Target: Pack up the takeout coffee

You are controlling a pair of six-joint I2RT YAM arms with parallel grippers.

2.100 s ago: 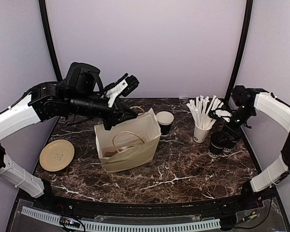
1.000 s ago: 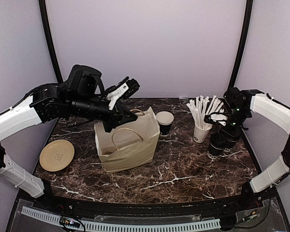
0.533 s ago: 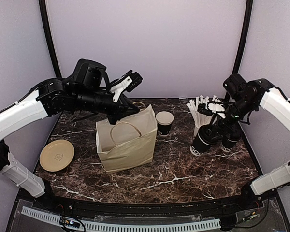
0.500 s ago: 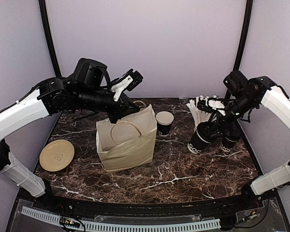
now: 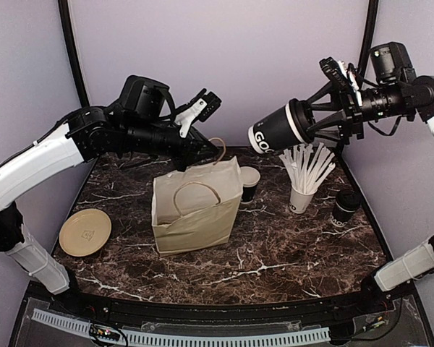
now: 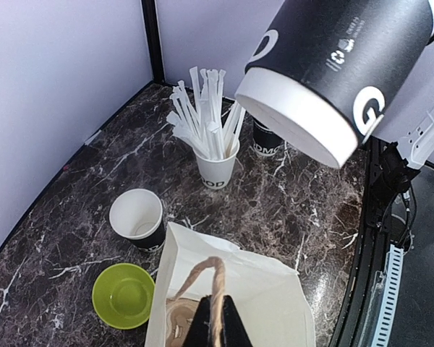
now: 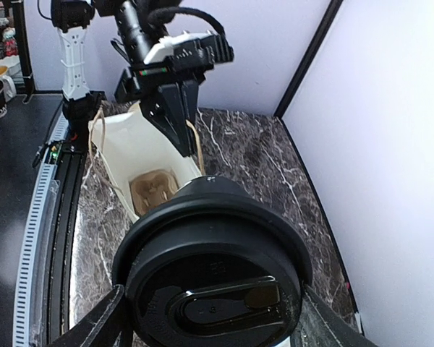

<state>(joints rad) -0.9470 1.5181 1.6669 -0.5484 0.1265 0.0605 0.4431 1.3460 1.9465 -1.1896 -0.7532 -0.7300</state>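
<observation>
We read a large white "GO" on the black lidded coffee cup (image 5: 275, 130). The right tool (image 5: 317, 120) clasped it by its lid, and it lay tipped on its side in the air, above the gap between the paper bag (image 5: 195, 210) and the white cup (image 5: 301, 200) of straws. From the left wrist we also made out a small recycling mark on it; the fine print beside that was too small to read. The white cup showed letters ending in "OD", and a second lidded cup (image 5: 345, 207) standing near it showed "DMO". An open coffee cup (image 5: 247, 182) stood just beside the bag. The left tool (image 6: 213, 327) was pressed together on the bag's twine handle (image 6: 215, 278). The counter (image 5: 289, 253) was dark marble with white veins, enclosed by pale lilac walls (image 5: 224, 65) and black posts (image 5: 72, 50).
</observation>
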